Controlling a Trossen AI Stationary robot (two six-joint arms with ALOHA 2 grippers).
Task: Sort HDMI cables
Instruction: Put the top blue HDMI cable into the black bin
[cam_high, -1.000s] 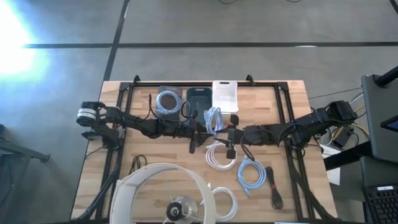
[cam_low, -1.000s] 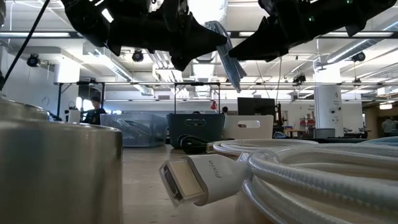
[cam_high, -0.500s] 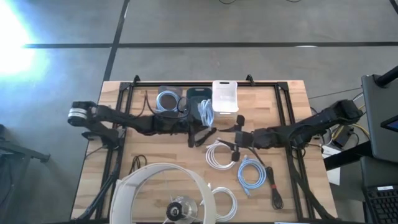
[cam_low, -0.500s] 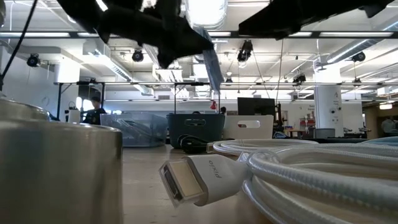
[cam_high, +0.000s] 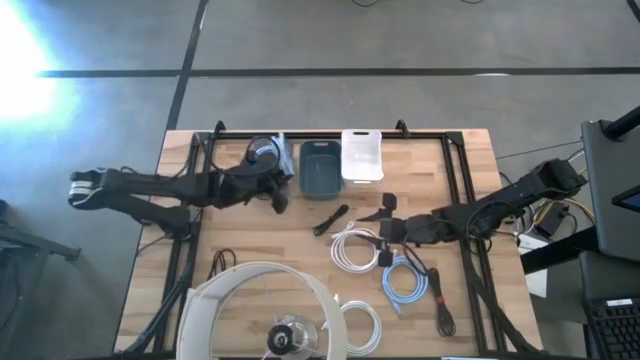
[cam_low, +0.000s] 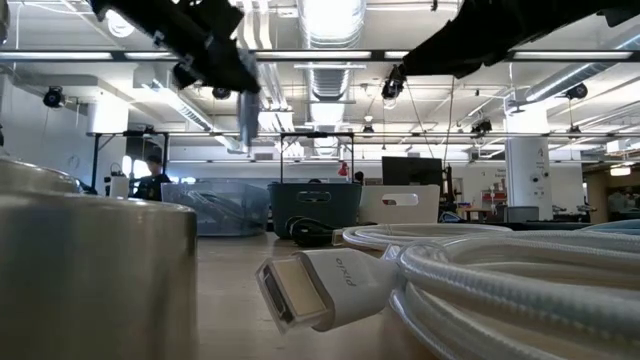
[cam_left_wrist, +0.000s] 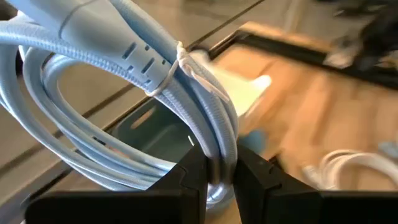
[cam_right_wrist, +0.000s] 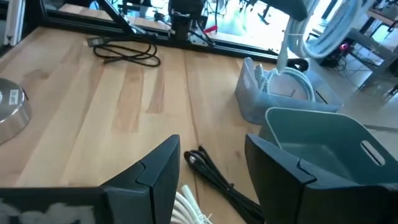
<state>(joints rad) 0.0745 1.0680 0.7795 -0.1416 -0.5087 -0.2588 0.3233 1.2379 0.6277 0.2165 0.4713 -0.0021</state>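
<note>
While the light blue HDMI cable coil (cam_left_wrist: 124, 118) hung over the far-left bin (cam_high: 262, 152), your left gripper (cam_left_wrist: 214, 171) was clenched on its lower loop. On the table you had a black cable (cam_high: 331, 218), a white coil (cam_high: 352, 248) and another blue coil (cam_high: 403, 280). Your right gripper (cam_right_wrist: 211, 168) hovered with its fingers spread, empty, near the white coil

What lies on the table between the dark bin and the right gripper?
In the high view, a small black cable lies on the bare wood between the dark bin and the open right gripper. The right wrist view shows it just past the fingers.
</note>
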